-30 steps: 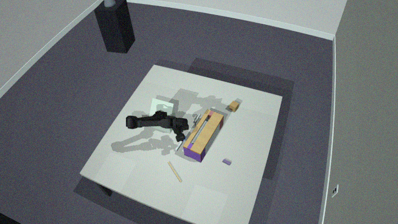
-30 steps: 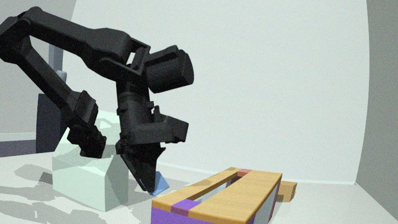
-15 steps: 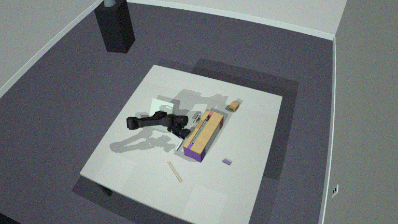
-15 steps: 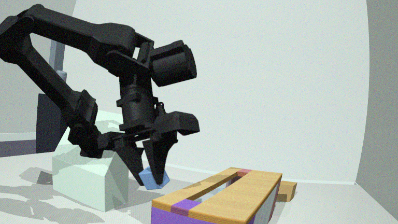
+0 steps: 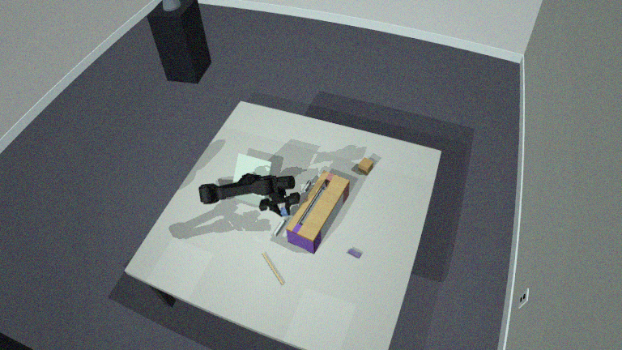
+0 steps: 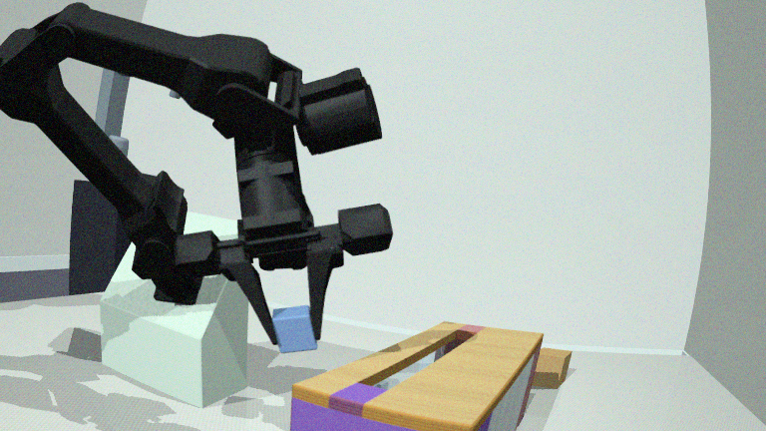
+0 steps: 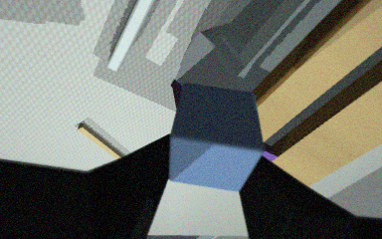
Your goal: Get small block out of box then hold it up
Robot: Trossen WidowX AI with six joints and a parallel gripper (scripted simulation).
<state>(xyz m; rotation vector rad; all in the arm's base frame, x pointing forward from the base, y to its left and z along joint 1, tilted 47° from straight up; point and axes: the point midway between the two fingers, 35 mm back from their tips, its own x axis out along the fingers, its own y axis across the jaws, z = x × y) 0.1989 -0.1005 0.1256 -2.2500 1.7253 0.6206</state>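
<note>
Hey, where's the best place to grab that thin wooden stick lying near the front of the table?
Take the wooden stick across its middle, from straight above, jaws spanning its narrow width. It lies flat with open table either side. The end effector is shut on the blue block.

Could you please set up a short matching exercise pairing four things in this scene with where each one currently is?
Things:
1. blue block
2. small wooden block
3. flat purple piece
4. thin wooden stick

Places:
A. on the table near the box's purple end, opposite side from the arm
B. between the end effector's fingers, off the table
C. beyond the box's pink end
D. on the table in front of the purple end

Pairs: 1-B, 2-C, 3-A, 4-D
</note>
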